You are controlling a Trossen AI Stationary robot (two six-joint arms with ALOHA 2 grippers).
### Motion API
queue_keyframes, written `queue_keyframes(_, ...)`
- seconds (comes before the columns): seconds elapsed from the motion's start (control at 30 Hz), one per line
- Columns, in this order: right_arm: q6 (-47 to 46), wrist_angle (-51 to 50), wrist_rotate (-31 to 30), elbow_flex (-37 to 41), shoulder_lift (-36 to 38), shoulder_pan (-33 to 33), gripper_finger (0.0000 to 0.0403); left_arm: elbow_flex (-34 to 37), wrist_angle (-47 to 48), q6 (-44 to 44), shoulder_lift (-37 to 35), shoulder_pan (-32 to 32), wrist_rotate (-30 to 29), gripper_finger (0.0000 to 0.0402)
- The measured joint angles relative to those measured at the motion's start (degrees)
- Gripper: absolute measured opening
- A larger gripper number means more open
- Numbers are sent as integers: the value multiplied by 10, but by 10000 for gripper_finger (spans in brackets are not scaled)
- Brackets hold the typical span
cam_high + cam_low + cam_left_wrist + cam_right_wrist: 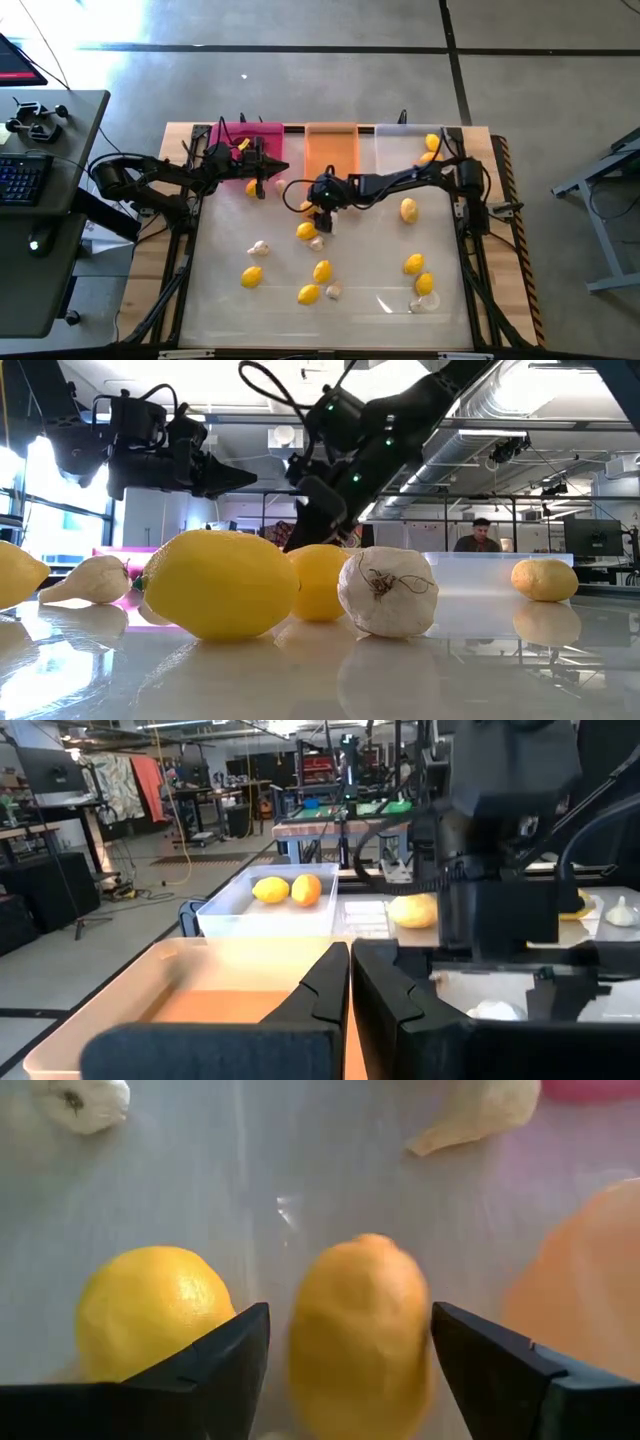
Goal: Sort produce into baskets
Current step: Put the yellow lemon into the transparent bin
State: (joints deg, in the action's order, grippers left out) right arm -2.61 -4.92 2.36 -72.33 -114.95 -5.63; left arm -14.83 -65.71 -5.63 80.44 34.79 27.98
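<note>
Your right tool (pixel 350 1345) spread wide around an orange lemon (pixel 362 1335) mid-tabletop, yellow lemon (pixel 150 1312) just beside, your left tool (pixel 275 167) pinched shut, empty, above the pink basket (pixel 262 131).

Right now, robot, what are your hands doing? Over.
Right hand open, straddling an orange lemon. Left hand shut, empty, over pink basket. Second lemon crowding close.

No words, numbers or signs can be read anywhere. The screens (pixel 590 538) far back in the room may show something, but they are too small to tell.
</note>
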Motion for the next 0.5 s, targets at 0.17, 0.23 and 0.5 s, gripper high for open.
queue_keyframes(0.17,-17,0,26,0,-6,-8,265,0,0,0,0,0,0,3)
queue_keyframes(0.23,-21,-3,27,-1,-6,-12,259,0,0,0,0,0,0,3)
queue_keyframes(0.5,-9,-15,84,-1,-6,-31,178,0,0,0,0,0,0,3)
